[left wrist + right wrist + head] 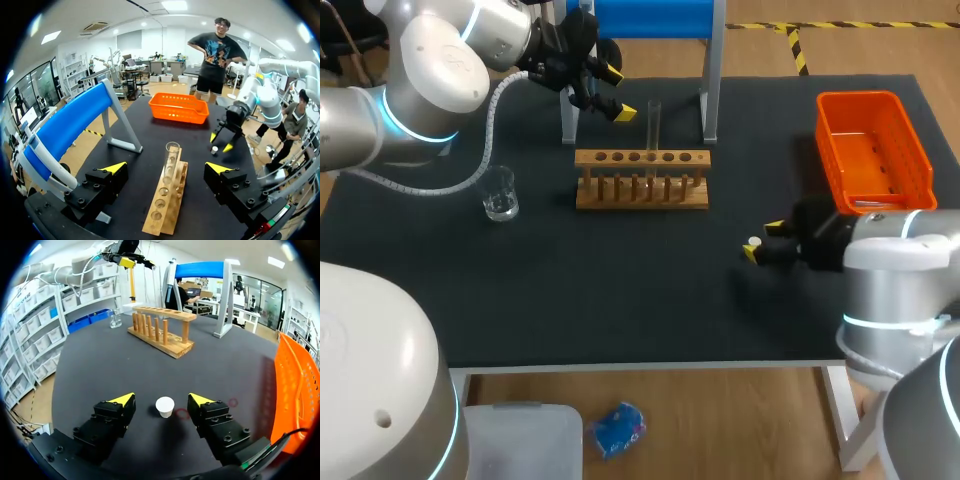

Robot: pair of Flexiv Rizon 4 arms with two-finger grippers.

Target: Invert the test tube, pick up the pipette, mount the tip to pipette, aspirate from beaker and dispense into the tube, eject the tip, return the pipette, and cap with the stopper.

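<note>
left arm [430, 70], right arm [895, 265]: white rounded shells, cyan glowing joint rings. White ribbed cable [488, 135] along left arm. left gripper [618, 93], right gripper [762, 241]: black blocks, screws, yellow wedge tips.

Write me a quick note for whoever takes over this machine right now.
Left pincer: open, empty, raised near the tube.
Right pincer: open, straddling the white stopper on the table, not gripping.
Tube stands mouth-up in the rack, uncapped. Glass sits left of the rack.
Left to do: grip stopper, cap tube. Whether liquid went in, I cannot tell.
</note>
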